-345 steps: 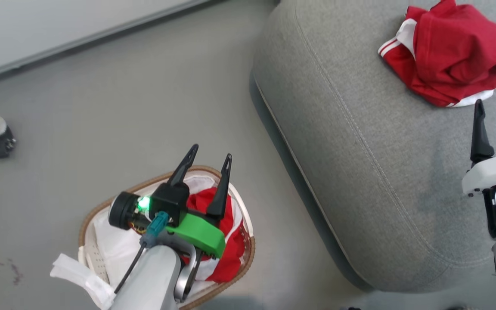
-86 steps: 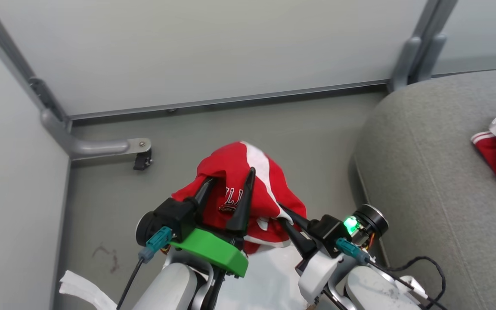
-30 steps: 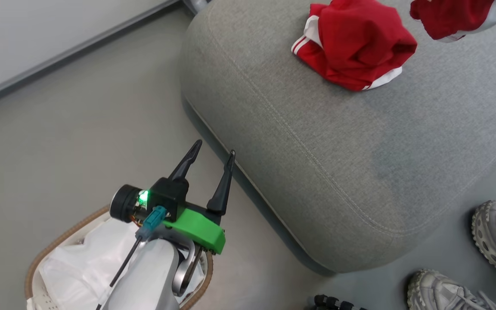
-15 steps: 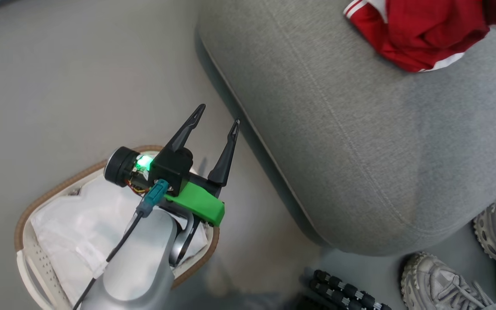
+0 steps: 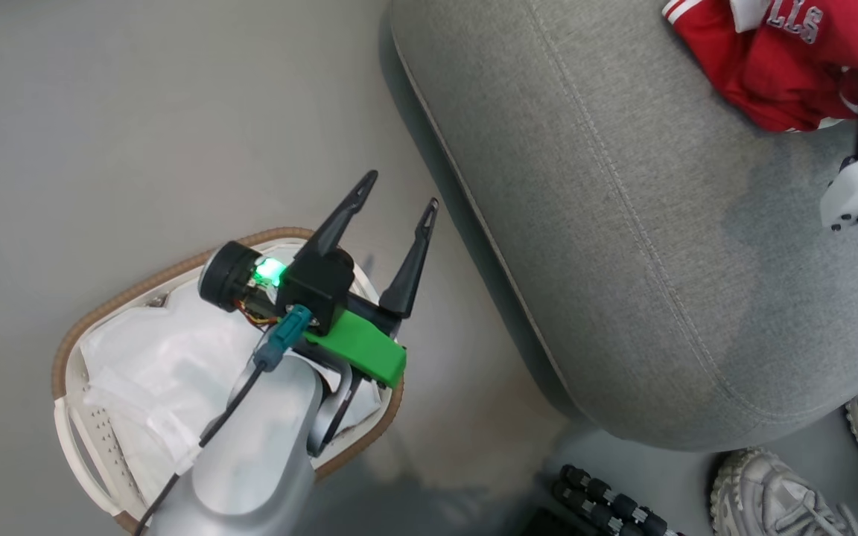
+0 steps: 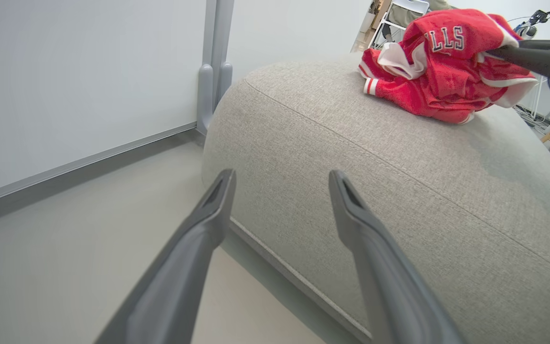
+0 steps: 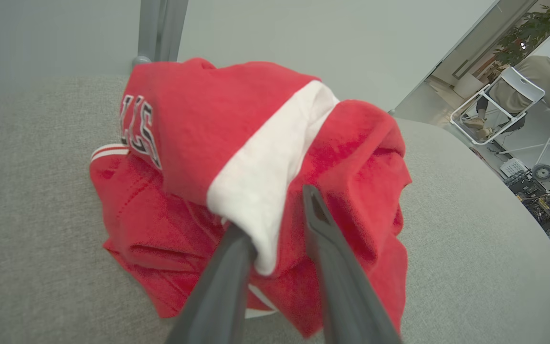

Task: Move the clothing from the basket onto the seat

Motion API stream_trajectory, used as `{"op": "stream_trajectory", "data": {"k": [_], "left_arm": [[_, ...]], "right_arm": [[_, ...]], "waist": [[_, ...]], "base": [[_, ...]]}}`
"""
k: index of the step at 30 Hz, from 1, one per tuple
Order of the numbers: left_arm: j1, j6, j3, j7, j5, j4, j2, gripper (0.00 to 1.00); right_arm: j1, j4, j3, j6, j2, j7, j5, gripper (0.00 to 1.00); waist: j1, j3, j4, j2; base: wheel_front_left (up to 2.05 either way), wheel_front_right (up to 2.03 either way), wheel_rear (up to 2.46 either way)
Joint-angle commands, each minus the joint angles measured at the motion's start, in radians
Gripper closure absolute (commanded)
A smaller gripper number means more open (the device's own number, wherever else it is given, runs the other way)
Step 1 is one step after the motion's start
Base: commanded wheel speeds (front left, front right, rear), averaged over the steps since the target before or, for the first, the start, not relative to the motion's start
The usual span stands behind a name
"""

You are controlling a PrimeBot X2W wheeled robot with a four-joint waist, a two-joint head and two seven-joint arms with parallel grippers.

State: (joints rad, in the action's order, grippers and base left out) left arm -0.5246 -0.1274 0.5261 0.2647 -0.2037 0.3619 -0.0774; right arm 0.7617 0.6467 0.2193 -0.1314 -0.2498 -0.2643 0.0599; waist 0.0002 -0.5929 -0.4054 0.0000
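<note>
The clothing [image 7: 194, 124], 2 red garments with white trim, lies bunched in 1 heap on top of the grey seat [image 5: 623, 223], near its far end; the upper piece shows dark, white-edged letters, and the other lies under it with a striped cuff sticking out. The right gripper [image 7: 275, 212] is at the near side of the heap, its fingers a little apart with a fold of red cloth and a white band between and over them; I cannot tell whether they pinch the cloth or only lie against it. The left gripper [image 5: 401, 190] hangs over the basket [image 5: 176, 262], which stands on the floor [image 5: 138, 112] just beside the seat. Its 2 fingers are spread wide with nothing between them, their tips over the strip of floor between basket and seat. Inside the basket the white liner [image 5: 153, 357] is all that shows around the arm. A person's grey shoe [image 5: 764, 491] stands on the floor by the seat's near corner.
</note>
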Motion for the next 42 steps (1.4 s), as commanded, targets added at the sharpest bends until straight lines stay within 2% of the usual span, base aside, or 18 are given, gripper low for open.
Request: {"op": "stream_trajectory", "data": {"k": [1,9,19,26,31,42], "left_arm": [[0.028,-0.004,0.012,-0.001,-0.015,-0.001,0.003,0.0],[0.109,-0.004,-0.001,-0.001,-0.043,-0.013,0.019,0.0],[0.235,0.005,-0.081,-0.001,-0.073,-0.033,0.026,0.0],[0.297,0.047,-0.164,-0.001,-0.057,-0.045,0.025,0.0],[0.329,0.073,-0.235,-0.001,-0.039,-0.038,0.025,0.0],[0.389,0.106,-0.347,-0.001,-0.01,-0.015,0.026,0.0]], "right_arm": [[-0.042,-0.022,0.0,0.001,-0.004,0.0,-0.015,0.0],[-0.155,-0.154,-0.051,0.001,-0.013,0.0,-0.072,0.0],[-0.293,-0.271,-0.13,0.001,0.014,0.0,-0.145,0.0],[-0.354,-0.293,-0.157,0.001,0.077,0.0,-0.177,0.0],[-0.384,-0.282,-0.189,0.001,0.126,0.0,-0.154,0.0],[-0.458,-0.281,-0.225,0.001,0.186,0.0,-0.131,0.0]], "waist": [[-0.0002,0.061,-0.006,0.0],[-0.0002,0.223,0.0,0.0],[-0.0002,0.378,0.104,0.0],[-0.0002,0.429,0.206,0.0],[-0.0002,0.447,0.281,0.0],[-0.0002,0.48,0.384,0.0]], "base": [[0.0,0.0,0.0],[0.0,0.0,0.0],[0.0,0.0,0.0],[0.0,0.0,0.0],[0.0,0.0,0.0],[0.0,0.0,0.0]]}}
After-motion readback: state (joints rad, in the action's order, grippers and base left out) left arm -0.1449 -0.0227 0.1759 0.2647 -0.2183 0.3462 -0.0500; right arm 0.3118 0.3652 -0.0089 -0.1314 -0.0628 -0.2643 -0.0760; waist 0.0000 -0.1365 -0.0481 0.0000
